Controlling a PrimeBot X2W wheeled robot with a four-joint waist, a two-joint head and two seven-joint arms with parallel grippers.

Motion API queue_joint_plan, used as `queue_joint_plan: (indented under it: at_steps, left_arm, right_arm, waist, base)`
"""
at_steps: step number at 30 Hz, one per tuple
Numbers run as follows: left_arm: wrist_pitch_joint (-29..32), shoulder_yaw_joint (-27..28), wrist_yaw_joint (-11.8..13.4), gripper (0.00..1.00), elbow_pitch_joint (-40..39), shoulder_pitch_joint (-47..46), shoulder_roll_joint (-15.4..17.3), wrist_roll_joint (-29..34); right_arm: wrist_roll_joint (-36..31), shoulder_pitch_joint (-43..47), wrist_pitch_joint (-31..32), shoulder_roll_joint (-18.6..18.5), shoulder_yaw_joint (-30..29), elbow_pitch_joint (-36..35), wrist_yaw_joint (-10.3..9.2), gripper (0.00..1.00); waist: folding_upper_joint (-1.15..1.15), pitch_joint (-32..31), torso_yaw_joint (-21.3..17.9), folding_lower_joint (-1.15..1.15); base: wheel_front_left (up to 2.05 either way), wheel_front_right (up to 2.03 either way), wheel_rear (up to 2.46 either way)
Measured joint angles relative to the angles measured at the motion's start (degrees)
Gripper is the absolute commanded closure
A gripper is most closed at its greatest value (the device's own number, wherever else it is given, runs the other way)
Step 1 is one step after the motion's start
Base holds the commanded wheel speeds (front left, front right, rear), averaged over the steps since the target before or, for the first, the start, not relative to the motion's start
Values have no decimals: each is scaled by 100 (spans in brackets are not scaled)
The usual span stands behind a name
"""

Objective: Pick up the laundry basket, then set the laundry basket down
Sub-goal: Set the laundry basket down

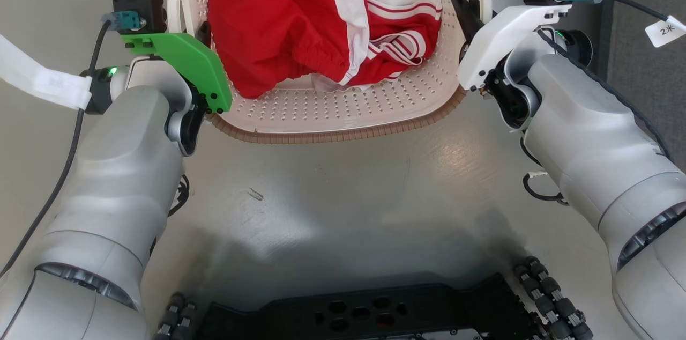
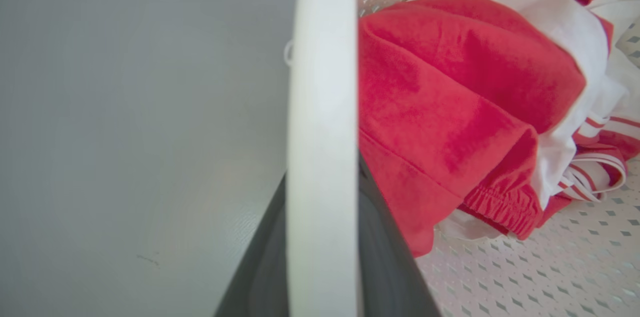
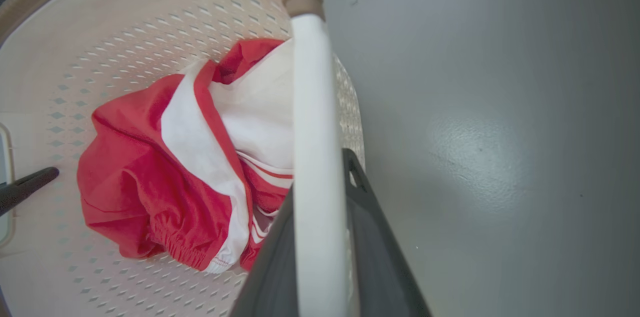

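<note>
At the left, the left gripper [image 2: 322, 192] is clenched on the left loop handle [image 2: 322, 82] — one dark finger outside the white strap, one inside against the clothes. The laundry basket [image 1: 343, 109] sits far and centre on the grey floor [image 1: 343, 195], between the two arms, its brown rim toward the robot; whether it has left the floor I cannot tell. Inside lies a red-and-white garment [image 1: 300, 23] (loose, bunched toward the middle). At the right, the right gripper [image 3: 320, 174] clasps the right loop handle [image 3: 312, 107] the same way. Holding both handles at once likely keeps the load level — a one-sided grip would tip it.
</note>
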Motion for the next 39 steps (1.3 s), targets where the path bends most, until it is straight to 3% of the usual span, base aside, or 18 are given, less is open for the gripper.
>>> queue_joint_plan:
  at_steps: [18,20,21,22,39]
  left_arm:
    - [-124,-101,-90,100,80,-17,9,5]
    - [-123,-135,-92,38,86,-22,15,5]
    - [-114,-157,-93,0,94,-31,23,5]
    - [-63,-181,-98,0,124,-27,15,5]
    - [-68,-259,-143,0,272,-20,-67,-4]
  right_arm:
    - [1,0,-121,7,27,24,0,100]
    - [7,0,-121,11,30,32,0,64]
    - [12,-2,-134,20,30,33,7,13]
    - [13,-4,-156,33,31,31,15,0]
    - [79,-7,-171,163,49,137,62,0]
  waist:
    - [0,74,-15,0]
    - [0,74,-18,0]
    - [0,75,-20,0]
    - [0,75,-23,0]
    - [0,-25,-51,0]
  base:
    - [0,0,0]
    - [0,0,0]
    - [0,0,0]
    - [0,0,0]
    - [0,0,0]
